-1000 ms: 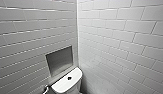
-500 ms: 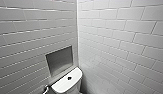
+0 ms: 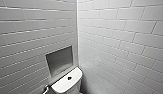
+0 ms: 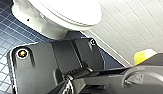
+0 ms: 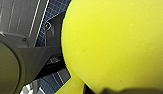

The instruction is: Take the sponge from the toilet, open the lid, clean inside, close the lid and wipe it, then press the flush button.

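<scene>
There is one toilet [image 3: 64, 86], one sponge [image 5: 114, 42], one lid [image 4: 69, 10] and one flush button [image 3: 69, 78].

In the head view the toilet's white tank sits low in the corner where two grey-white tiled walls [image 3: 117, 42] meet. One rectangular recessed niche [image 3: 59, 60] is set into the left-hand wall just above the tank. The flat tank top has its long axis along that niche wall, slanting from lower left to upper right in the picture. The single dark button sits at the centre of the tank top. One small shiny metal fitting [image 3: 45, 88] shows just beside the tank's left end.

In the left wrist view the oval lid is down, lying flat and closed on the white bowl. The bowl stands on a floor [image 4: 7, 32] of small dark-blue square tiles, near a white tiled wall.

The right gripper [image 4: 147, 62] grips the bright yellow sponge, holding it off the toilet and well apart from the lid. In the left wrist view a corner of the sponge pokes up above the grey gripper body, against the wall. In the right wrist view the sponge bulges close to the camera. Its edges are cut off, so its long axis cannot be told.

Whether the left gripper [image 4: 68, 83] is open or closed cannot be told.
</scene>
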